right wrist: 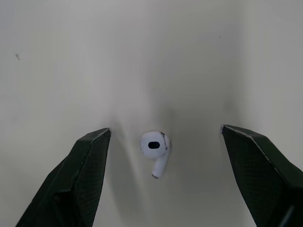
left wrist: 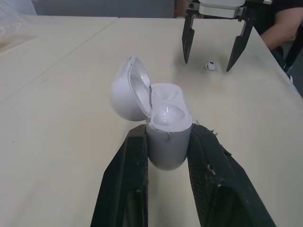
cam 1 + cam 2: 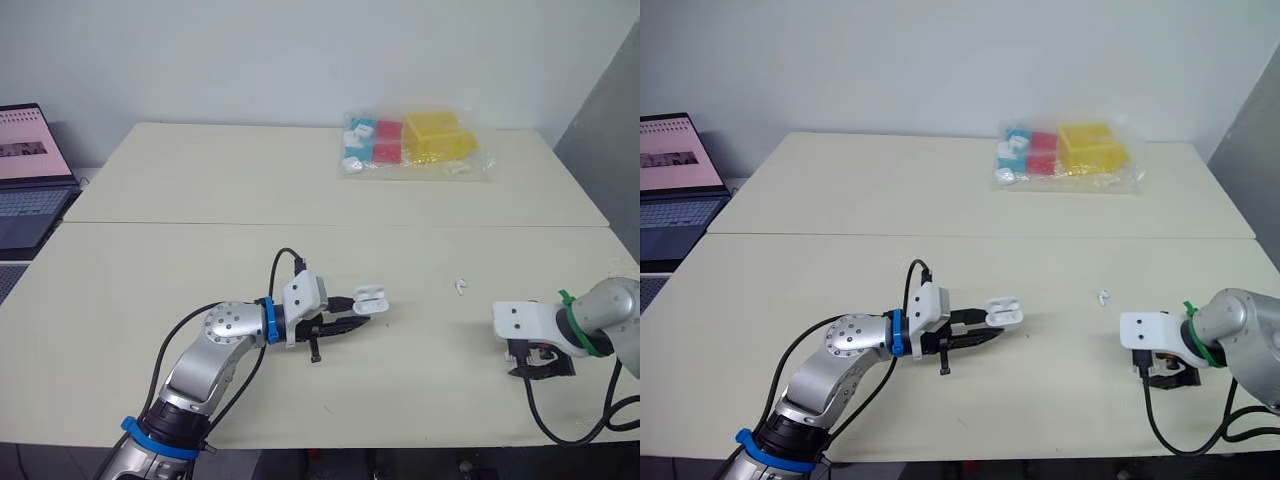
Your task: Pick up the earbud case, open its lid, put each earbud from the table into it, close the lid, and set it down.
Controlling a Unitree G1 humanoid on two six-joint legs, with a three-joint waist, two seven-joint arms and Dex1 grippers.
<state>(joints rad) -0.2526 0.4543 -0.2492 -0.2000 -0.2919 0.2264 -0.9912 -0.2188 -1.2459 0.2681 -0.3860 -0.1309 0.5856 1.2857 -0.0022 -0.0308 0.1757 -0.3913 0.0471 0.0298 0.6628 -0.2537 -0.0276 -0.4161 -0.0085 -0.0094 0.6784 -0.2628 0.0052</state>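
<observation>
left claw [image 2: 168, 130] is closed on the lower body of the earbud case [image 3: 370, 297], one black finger pressed against each side. the case is held upright near the middle of the worktop [image 3: 200, 250]. its lid [image 2: 127, 92] is swung fully open and hangs back to one side, exposing the white inner wells. whether a well is occupied cannot be told. right claw [image 1: 165, 128] is over the robot's right part of the worktop, pointing down with its fingers spread wide and gripping nothing. an earbud [image 1: 155, 146] lies flat on the worktop between those fingers, touching neither, with its stem lying along the surface. a loose earbud [image 3: 461, 286] lies on the bare worktop between the two claws, well apart from the case. whether it is the same piece seen under the right claw cannot be told. at the far side of the worktop sits a clear bag [image 3: 415, 145] holding blue, red and yellow boxes. an open laptop [image 3: 30, 170] stands off the left edge.
</observation>
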